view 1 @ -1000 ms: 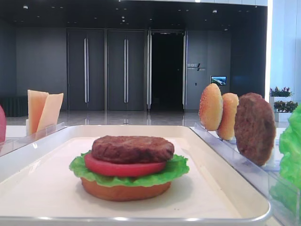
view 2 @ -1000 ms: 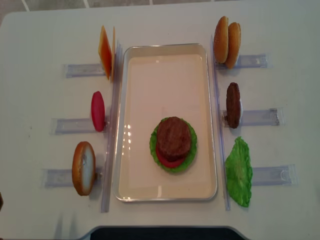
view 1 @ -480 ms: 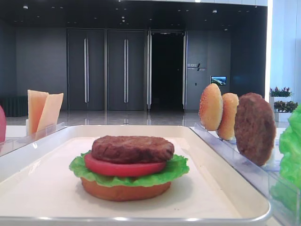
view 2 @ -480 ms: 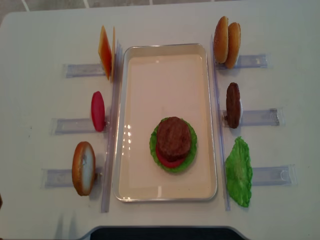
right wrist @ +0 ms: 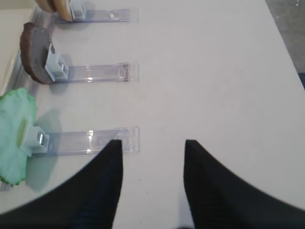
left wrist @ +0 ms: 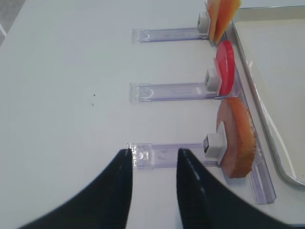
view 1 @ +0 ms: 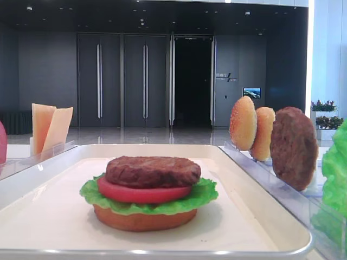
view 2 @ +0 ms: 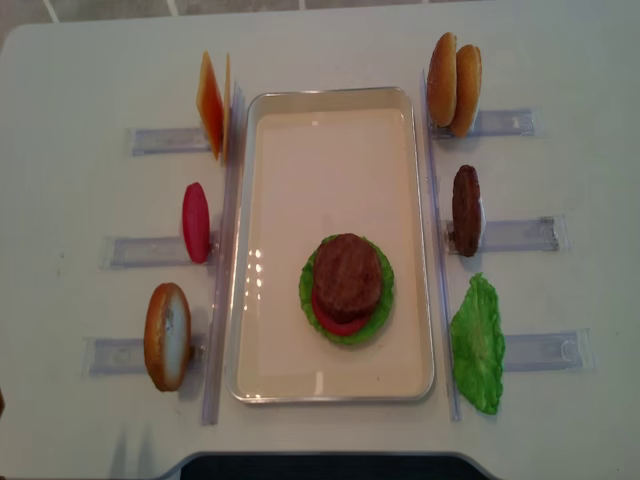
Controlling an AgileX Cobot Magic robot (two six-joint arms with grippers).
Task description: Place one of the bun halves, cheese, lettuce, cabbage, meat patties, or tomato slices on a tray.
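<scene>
Jaws empty; patty (view 2: 347,277) atop stack.

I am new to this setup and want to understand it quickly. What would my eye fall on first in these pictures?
First comes the half-built burger in the near half of the cream tray: a meat patty on a tomato slice, lettuce and a flat bun half. Next, the spare ingredients standing on edge in clear racks along both long sides of the tray. On the left are cheese, a tomato slice and a bun half; on the right, two bun halves, a patty and a lettuce leaf.
</scene>
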